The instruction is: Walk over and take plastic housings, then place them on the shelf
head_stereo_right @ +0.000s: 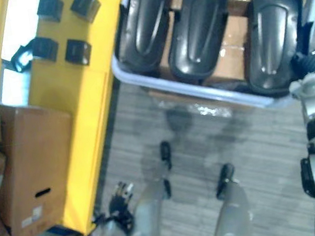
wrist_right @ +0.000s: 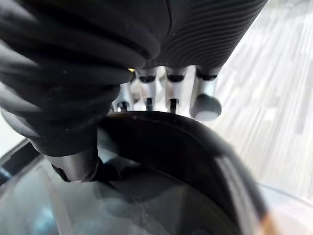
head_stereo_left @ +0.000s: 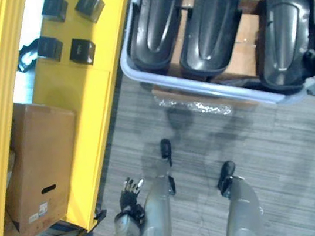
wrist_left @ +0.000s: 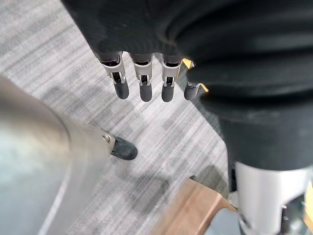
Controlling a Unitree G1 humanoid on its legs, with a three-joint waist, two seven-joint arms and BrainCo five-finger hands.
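Three dark plastic housings lie side by side in a pale bin (head_stereo_left: 200,85): left housing (head_stereo_left: 157,17), middle housing (head_stereo_left: 211,21), right housing (head_stereo_left: 286,27). My right hand (head_stereo_right: 312,62) is at the near right end of the right housing. In the right wrist view its fingers (wrist_right: 205,98) reach over the housing's glossy rim (wrist_right: 186,161) while the thumb is on the inner side, but the rim is not yet pinched. My left hand (head_stereo_left: 132,193) hangs low beside me above the grey floor, its fingers (wrist_left: 142,83) straight and holding nothing.
A yellow shelf frame (head_stereo_left: 83,135) stands on the left, with several small black boxes (head_stereo_left: 82,49) on it and a cardboard box (head_stereo_left: 40,165) lower down. Crumpled clear wrap (head_stereo_left: 203,106) lies on the floor just under the bin's near edge.
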